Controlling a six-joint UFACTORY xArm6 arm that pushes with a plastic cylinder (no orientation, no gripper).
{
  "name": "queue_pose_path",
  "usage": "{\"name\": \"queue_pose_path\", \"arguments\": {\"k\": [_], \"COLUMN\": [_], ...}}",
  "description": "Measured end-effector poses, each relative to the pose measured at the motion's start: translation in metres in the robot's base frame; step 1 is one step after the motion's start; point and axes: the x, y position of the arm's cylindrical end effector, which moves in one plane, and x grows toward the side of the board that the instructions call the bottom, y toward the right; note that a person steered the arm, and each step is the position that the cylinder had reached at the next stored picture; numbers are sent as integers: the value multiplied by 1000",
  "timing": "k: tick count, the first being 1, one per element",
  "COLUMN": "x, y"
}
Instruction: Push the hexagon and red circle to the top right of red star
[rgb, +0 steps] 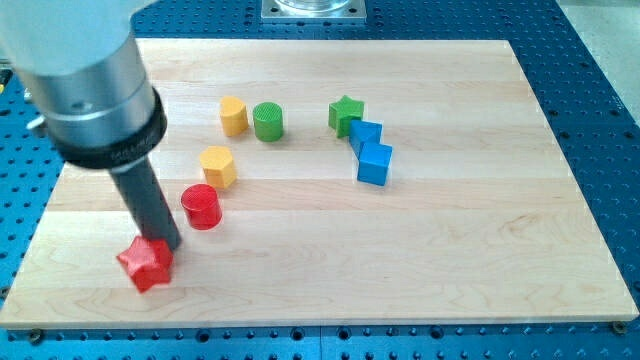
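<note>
The red star (146, 264) lies near the view's bottom left of the wooden board (450, 250). The red circle (201, 206) stands up and to the right of it. The yellow hexagon (218, 166) stands just above and right of the red circle. My tip (167, 246) rests at the red star's upper right edge, touching or nearly touching it, below and left of the red circle. The rod rises from there to the large grey arm body at the view's top left.
A second yellow block (233, 116) and a green circle (268, 121) stand near the top middle. A green star (346, 114) and two blue blocks (366, 134) (375, 163) cluster to their right. Blue perforated table surrounds the board.
</note>
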Motion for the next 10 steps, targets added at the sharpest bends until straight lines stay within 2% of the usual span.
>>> {"name": "queue_pose_path", "arguments": {"k": [1, 3, 4, 6, 7, 8, 10], "x": [-11, -85, -88, -206, -186, -141, -134], "y": [13, 13, 6, 4, 11, 36, 68]}}
